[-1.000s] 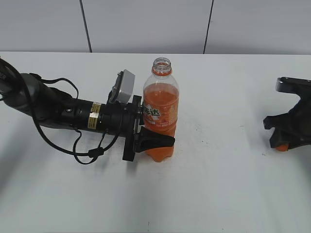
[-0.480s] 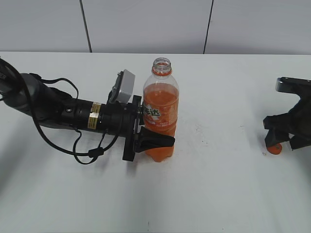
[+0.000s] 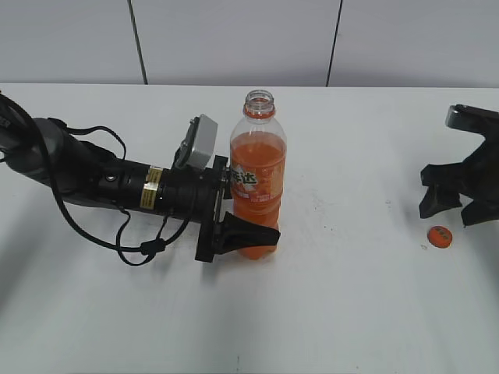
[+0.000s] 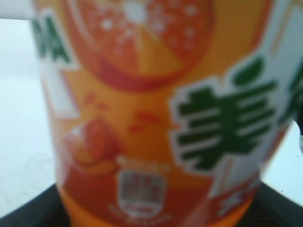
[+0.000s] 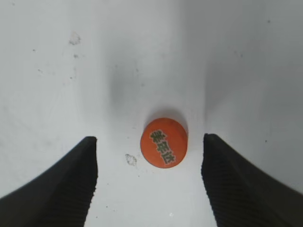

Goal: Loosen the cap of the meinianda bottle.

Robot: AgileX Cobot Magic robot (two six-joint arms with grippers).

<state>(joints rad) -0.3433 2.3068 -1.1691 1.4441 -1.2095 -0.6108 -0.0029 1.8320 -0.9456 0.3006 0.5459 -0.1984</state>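
Observation:
The meinianda bottle (image 3: 257, 183) stands upright mid-table with its mouth open and no cap on it. Its orange label (image 4: 156, 113) fills the left wrist view. My left gripper (image 3: 248, 222) is opening around the bottle's lower body from the left. The orange cap (image 3: 440, 235) lies flat on the table at the right, top side up with dark characters (image 5: 164, 142). My right gripper (image 3: 451, 207) is open and empty, lifted just above the cap; in the right wrist view the cap sits between its two black fingers (image 5: 71, 184), touching neither.
The left arm (image 3: 93, 179) and its looped cable (image 3: 144, 248) lie across the table's left side. A grey panelled wall (image 3: 234, 39) runs behind the white table (image 3: 351, 312).
My right gripper has opened, let the cap go onto the table and risen a little above it. The left gripper and the bottle have stayed put.

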